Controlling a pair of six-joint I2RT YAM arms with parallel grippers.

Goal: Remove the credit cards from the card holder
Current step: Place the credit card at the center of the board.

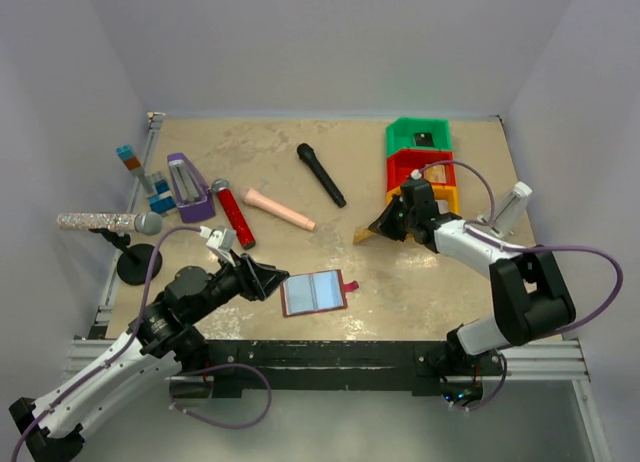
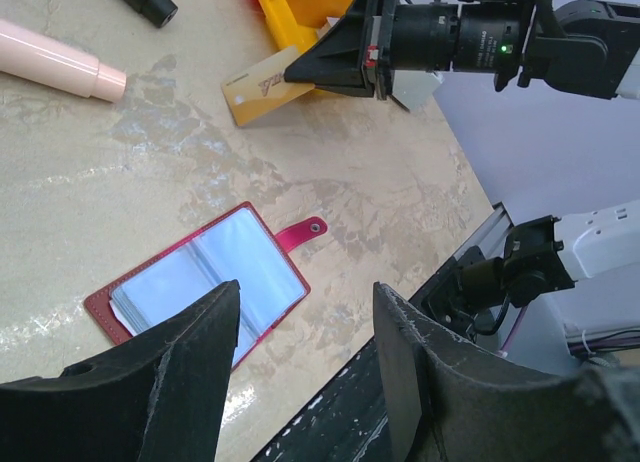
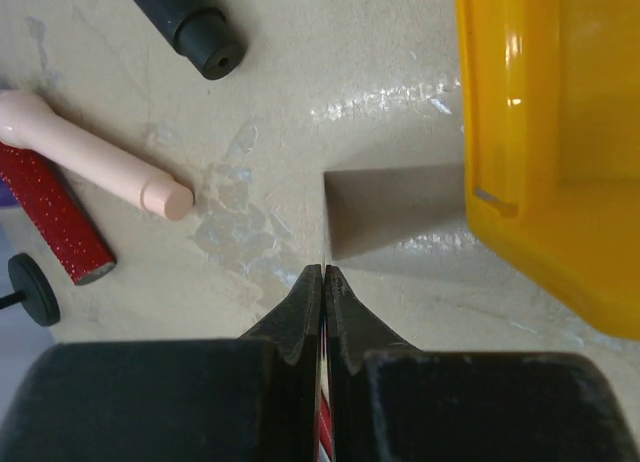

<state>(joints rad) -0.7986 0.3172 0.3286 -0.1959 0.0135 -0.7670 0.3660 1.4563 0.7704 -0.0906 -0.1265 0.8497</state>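
While clamping right claw (image 1: 384, 229) on tan-gold card (image 2: 255, 90) beside yellow bin (image 3: 540, 132), holding left claw (image 1: 268, 280) apart beside open card holder (image 1: 313, 293) on worktop (image 1: 420, 292); risking card slipping from thin edge pinch

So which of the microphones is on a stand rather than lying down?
The silver glitter microphone, far left; the black microphone, red microphone and pink microphone lie flat.

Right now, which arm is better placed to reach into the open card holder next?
Left. The left gripper is open beside the card holder; the right gripper is shut on a gold card by the yellow bin.
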